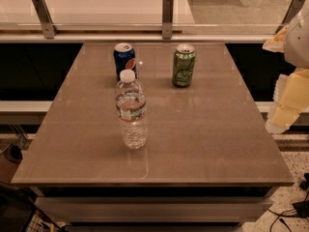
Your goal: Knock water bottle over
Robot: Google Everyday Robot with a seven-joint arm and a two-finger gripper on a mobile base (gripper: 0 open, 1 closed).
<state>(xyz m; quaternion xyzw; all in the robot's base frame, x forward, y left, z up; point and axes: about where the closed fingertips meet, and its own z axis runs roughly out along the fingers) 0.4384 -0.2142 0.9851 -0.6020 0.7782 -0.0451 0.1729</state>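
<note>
Water bottle [131,110] upright on the table [217,144]; gripper [286,103] off to the right.
The bottle is seen standing left of centre, just in front of a blue soda can [124,58]; a green soda can [184,65] is set farther right. The gripper is held beyond the table's right edge, well apart from the bottle; it is fully open.

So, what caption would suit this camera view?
Upright water bottle before a blue can and a green can on a table; gripper hovers off its right edge.

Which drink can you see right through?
The water bottle, standing in front: clear plastic with a white cap, unlike the blue can and green can. The gripper hangs beyond the right edge of the table.
</note>
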